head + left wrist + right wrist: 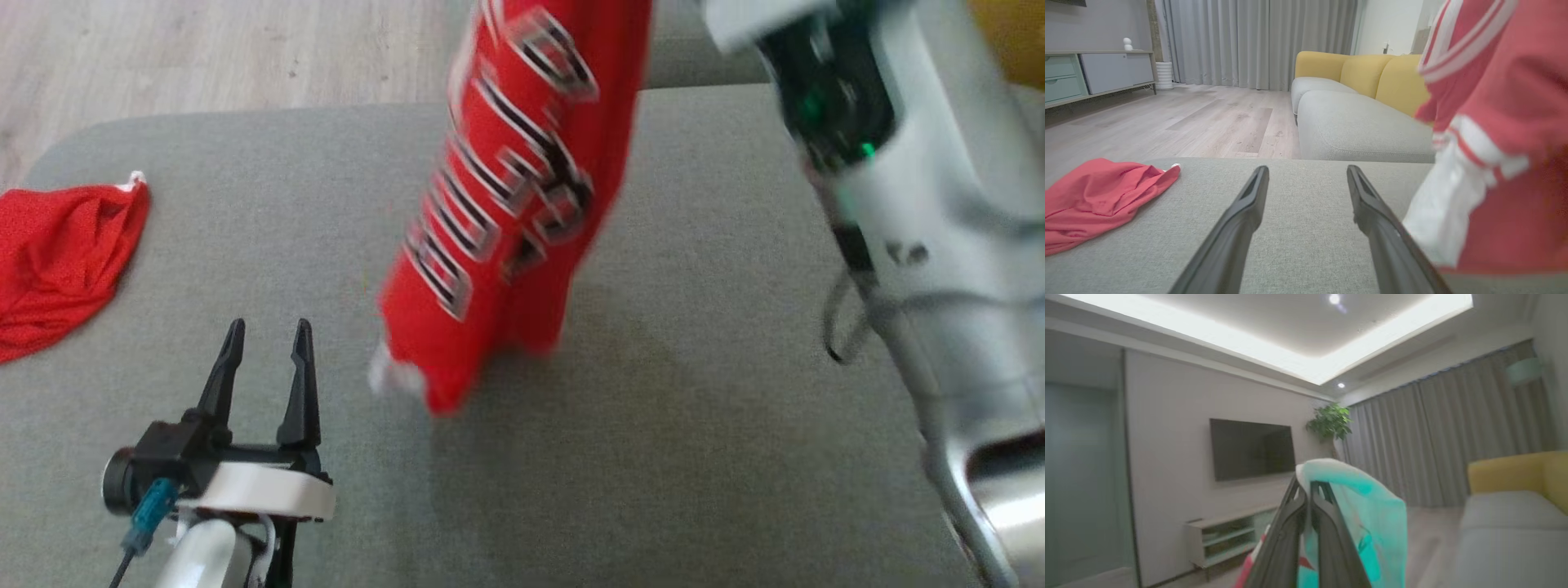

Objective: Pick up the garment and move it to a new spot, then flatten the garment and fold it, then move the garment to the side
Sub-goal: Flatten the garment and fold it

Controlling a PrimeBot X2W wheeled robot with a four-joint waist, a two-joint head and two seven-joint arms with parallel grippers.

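Note:
A red garment [506,220] with black-and-white lettering hangs in the air over the grey cushion [694,408], its white-trimmed lower end just above the fabric. It fills the right side of the left wrist view as red cloth with white stripes [1502,134]. My right gripper [1308,490] is raised high and shut on the garment's upper edge, which drapes over the fingers. The right forearm [898,212] runs down the right side of the head view. My left gripper [268,335] rests low near the cushion's front left, open with nothing between its fingers [1241,216].
A second red garment [57,261] lies crumpled at the cushion's left edge. Wooden floor [204,57] lies beyond the cushion. A grey and yellow sofa [1363,102] stands behind, with a low cabinet [1098,73] and curtains further back.

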